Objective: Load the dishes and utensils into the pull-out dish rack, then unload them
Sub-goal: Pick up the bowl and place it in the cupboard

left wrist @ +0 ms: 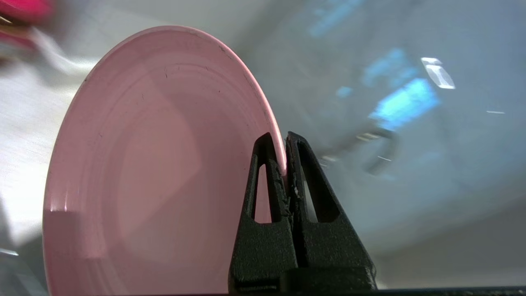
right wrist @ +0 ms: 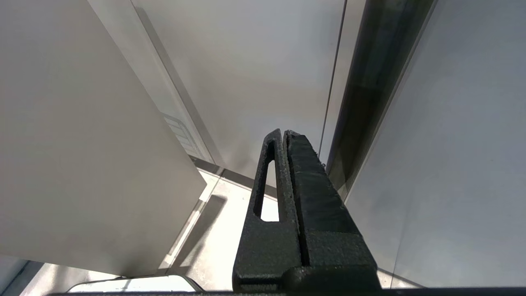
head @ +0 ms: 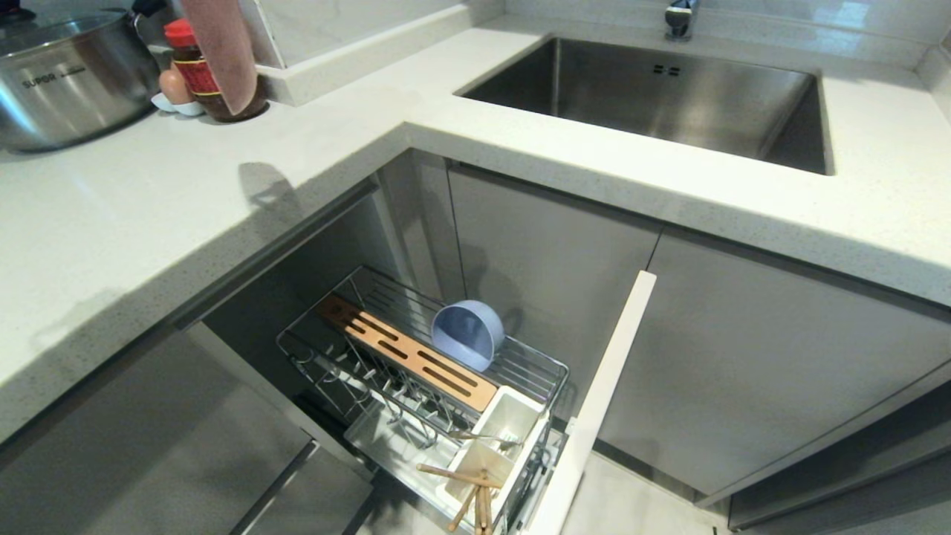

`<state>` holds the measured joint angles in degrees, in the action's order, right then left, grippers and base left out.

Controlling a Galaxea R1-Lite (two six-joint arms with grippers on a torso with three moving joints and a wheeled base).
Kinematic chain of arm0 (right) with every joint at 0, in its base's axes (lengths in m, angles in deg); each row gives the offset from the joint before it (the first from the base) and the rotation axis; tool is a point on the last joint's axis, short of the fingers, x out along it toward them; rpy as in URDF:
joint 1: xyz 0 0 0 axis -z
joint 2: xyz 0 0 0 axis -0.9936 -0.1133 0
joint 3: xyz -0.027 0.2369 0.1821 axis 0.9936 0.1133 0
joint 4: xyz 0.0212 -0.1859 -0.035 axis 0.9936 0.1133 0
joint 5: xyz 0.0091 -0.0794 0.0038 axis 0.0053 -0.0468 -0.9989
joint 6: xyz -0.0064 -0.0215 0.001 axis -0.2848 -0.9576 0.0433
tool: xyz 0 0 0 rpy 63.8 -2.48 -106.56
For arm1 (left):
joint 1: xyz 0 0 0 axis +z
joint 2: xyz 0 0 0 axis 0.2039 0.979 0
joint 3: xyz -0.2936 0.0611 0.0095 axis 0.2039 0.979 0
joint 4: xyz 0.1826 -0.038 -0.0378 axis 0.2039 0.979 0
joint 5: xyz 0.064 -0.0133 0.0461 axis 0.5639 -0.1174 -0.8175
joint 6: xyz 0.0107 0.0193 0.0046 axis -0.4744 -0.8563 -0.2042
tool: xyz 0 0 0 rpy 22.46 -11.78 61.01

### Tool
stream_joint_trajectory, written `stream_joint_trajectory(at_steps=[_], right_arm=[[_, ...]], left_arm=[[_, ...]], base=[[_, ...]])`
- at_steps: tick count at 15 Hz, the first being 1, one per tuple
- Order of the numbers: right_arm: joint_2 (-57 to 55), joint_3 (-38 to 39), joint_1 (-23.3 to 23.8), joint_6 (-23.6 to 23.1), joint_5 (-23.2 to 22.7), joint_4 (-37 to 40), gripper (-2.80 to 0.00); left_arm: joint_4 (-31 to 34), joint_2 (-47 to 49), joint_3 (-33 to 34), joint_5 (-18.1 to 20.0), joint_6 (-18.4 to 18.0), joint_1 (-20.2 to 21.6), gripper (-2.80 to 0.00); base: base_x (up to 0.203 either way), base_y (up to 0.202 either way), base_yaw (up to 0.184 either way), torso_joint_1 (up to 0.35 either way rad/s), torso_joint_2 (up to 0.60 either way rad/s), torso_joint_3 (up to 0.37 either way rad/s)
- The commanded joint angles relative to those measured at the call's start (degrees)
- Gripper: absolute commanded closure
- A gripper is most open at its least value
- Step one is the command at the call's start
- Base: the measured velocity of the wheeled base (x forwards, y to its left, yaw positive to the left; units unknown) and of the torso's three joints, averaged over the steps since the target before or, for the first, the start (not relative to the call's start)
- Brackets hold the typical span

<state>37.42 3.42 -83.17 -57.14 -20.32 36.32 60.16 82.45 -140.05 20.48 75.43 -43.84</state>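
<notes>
My left gripper (left wrist: 282, 142) is shut on the rim of the pink plate (left wrist: 156, 164), holding it upright on edge. In the head view the plate (head: 223, 52) hangs over the far left of the countertop, and the gripper itself is out of frame. The pull-out dish rack (head: 520, 368) stands open below the counter. The pale-blue bowl (head: 466, 334) rests on its side in it, next to the wooden board (head: 409, 353). The chopsticks (head: 468, 494) and the silver utensil (head: 483, 437) sit in the white cups (head: 520, 412). Low beside the grey cabinet fronts, my right gripper (right wrist: 284, 133) is shut and empty.
A lidded steel pot (head: 67, 74), a red-capped bottle (head: 189, 67) and an egg (head: 174, 85) stand at the back left of the countertop (head: 148, 223). The steel sink (head: 669, 96) lies at the back right. The rack's white front panel (head: 602, 401) juts out.
</notes>
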Motion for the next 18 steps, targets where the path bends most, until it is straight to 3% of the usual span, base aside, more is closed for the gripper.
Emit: stream_joint_trajectory(at_steps=[1, 5, 9, 13, 16, 18], right_arm=[[0.13, 0.0, 0.02, 0.03, 0.01, -0.02, 0.0], [0.13, 0.0, 0.02, 0.03, -0.06, -0.02, 0.0], [0.13, 0.0, 0.02, 0.03, 0.01, -0.02, 0.0], [0.13, 0.0, 0.02, 0.03, 0.01, -0.02, 0.0], [0.13, 0.0, 0.02, 0.03, 0.01, -0.02, 0.0], [0.13, 0.0, 0.02, 0.03, 0.01, -0.02, 0.0]], left_arm=[[-4.83, 1.71, 2.93, -0.3, 0.25, -6.39, 0.0], [-10.93, 3.65, 12.15, -0.32, 0.52, -13.71, 0.0], [-22.76, 5.29, 26.22, -2.37, 0.72, -15.52, 0.0], [-37.55, 7.79, 38.84, -9.18, 2.33, -14.96, 0.0], [-49.13, 8.24, 51.39, -11.03, 4.43, -12.57, 0.0], [-54.36, 8.29, 55.83, -11.6, 7.37, -8.7, 0.0]], base=[[0.0, 0.0, 0.0, 0.0, 0.0, 0.0], [0.0, 0.0, 0.0, 0.0, 0.0, 0.0], [0.0, 0.0, 0.0, 0.0, 0.0, 0.0], [0.0, 0.0, 0.0, 0.0, 0.0, 0.0], [0.0, 0.0, 0.0, 0.0, 0.0, 0.0], [0.0, 0.0, 0.0, 0.0, 0.0, 0.0]])
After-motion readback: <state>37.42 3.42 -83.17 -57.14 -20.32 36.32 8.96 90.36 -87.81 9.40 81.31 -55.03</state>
